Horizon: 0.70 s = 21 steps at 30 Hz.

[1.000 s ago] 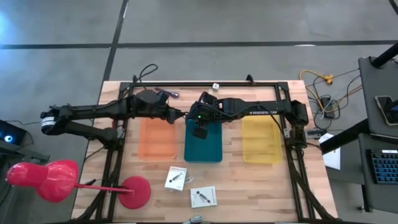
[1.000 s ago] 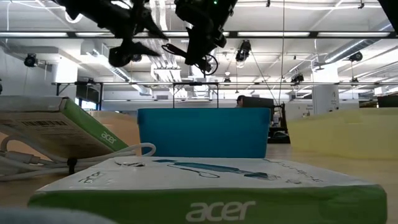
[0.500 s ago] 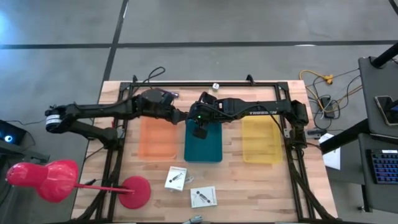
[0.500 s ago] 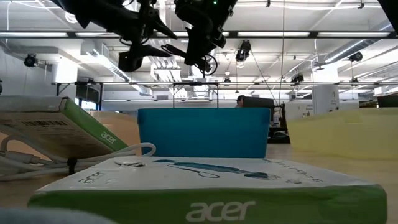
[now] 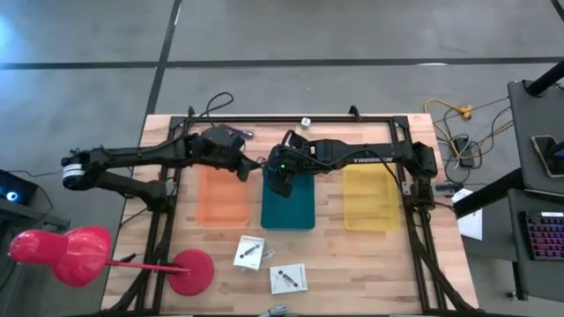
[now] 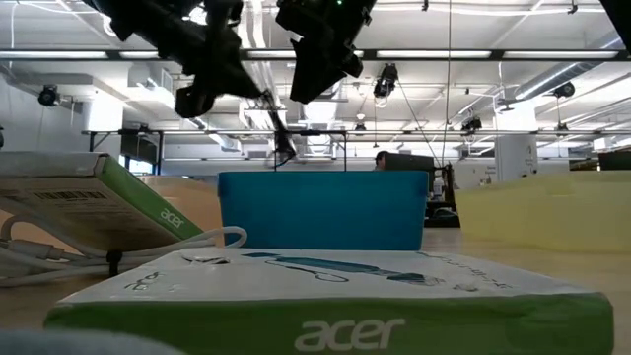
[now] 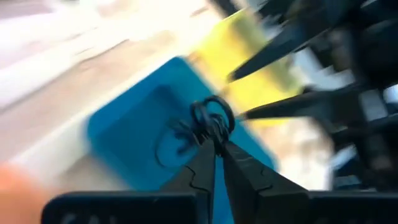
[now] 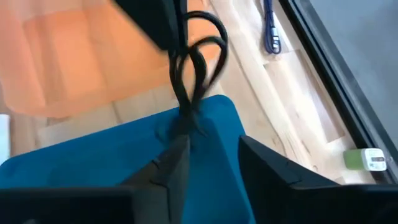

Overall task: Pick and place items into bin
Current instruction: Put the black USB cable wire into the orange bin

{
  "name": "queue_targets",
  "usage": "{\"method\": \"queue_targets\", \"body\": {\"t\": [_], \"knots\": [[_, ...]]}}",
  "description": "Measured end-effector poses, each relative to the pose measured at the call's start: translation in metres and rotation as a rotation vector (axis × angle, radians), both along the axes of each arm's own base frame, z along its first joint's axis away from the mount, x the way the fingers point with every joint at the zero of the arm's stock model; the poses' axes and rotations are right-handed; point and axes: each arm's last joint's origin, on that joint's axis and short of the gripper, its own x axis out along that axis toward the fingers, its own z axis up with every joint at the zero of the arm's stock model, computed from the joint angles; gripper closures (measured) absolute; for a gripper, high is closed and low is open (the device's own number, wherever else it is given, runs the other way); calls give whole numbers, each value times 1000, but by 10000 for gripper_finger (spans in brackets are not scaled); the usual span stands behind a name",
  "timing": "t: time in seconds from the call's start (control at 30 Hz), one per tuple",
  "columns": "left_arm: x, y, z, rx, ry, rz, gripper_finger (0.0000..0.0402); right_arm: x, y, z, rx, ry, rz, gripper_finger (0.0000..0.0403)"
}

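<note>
A black wiry piece (image 8: 198,59), looped and twisted, hangs above the blue bin (image 5: 288,210), with my left gripper (image 7: 216,142) shut on it. My right gripper (image 8: 211,155) stands open just beside it, over the bin's far end. Two flat white packets (image 5: 249,252) (image 5: 287,278) lie on the table near its front edge, the left one tilted on a white cable. A purple stick (image 5: 241,133) and a tiny white cube (image 5: 306,121) lie near the far edge. My left gripper pinches the wiry piece between its two fingertips at the loops (image 7: 211,121). It slants down from the table's left side. The piece is lifted clear, and its twisted tail (image 6: 282,143) hangs below the fingers above the bin's left wall. My right gripper's finger (image 8: 169,163) stands close by the tail's end; I cannot tell whether it touches.
An orange bin (image 5: 222,198) sits left of the blue one and a yellow bin (image 5: 370,198) right of it. A big pink-red stand (image 5: 70,255) lies at the near left corner. A black frame (image 5: 291,119) runs around the work area.
My left gripper has shut on the black wiry piece, which hung from my right gripper before. The right gripper has let go of it. The piece now hangs lower and farther left, below the left gripper's fingers.
</note>
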Motion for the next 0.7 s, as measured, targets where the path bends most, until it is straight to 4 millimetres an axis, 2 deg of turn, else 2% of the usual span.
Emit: {"method": "queue_targets", "body": {"t": [0.13,0.3,0.4,0.53,0.63,0.7], "knots": [[-23,-3,8,68,172,8,398,0,5,0,5,6,14,244],[-64,-17,29,117,362,-9,400,-1,7,0,0,12,24,220],[-83,-23,30,207,460,10,400,-1,6,1,-5,12,24,214],[-83,-31,14,370,470,-163,401,0,6,1,-30,13,54,214],[-77,-43,-8,496,486,-340,401,0,6,1,-44,22,75,215],[-76,-49,-27,542,579,-401,400,0,6,1,-51,28,84,215]]}}
